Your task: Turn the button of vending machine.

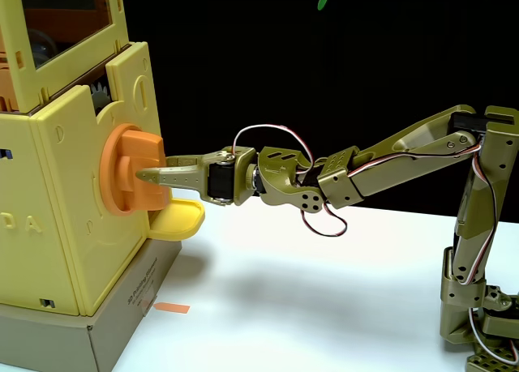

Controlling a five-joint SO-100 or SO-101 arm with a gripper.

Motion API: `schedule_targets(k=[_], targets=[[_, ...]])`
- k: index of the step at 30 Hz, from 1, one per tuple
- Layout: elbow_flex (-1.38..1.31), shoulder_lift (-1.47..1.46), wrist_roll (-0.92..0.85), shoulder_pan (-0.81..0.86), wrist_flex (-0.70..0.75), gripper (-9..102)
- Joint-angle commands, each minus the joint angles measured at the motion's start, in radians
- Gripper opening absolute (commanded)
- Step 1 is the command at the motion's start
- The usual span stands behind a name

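The button (130,171) sits on the side face of the vending machine (77,218), just below the brownish window and directly above the pale yellow tray (180,220). Its raised bar (144,175) stands upright and juts out from the orange disc toward the arm. The tool (146,176) reaches in level from the side away from the machine, in line with the knob's turning axis, and its fingers lie across the bar: one pointed finger (172,176) crosses the bar's near face and another edge shows at its top. It is still closing around the bar, though the far finger is hidden. The coming turn depends on rolling the wrist about that shared axis.
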Motion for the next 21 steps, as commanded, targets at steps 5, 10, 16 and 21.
schedule_targets(k=[5,10,16,21], targets=[[-0.048,0.000,-0.008,0.017,0.009,27],[-0.043,0.000,-0.020,0.002,0.020,22],[-0.034,0.000,-0.028,-0.018,0.025,13],[-0.025,0.000,-0.023,-0.029,0.025,3]])
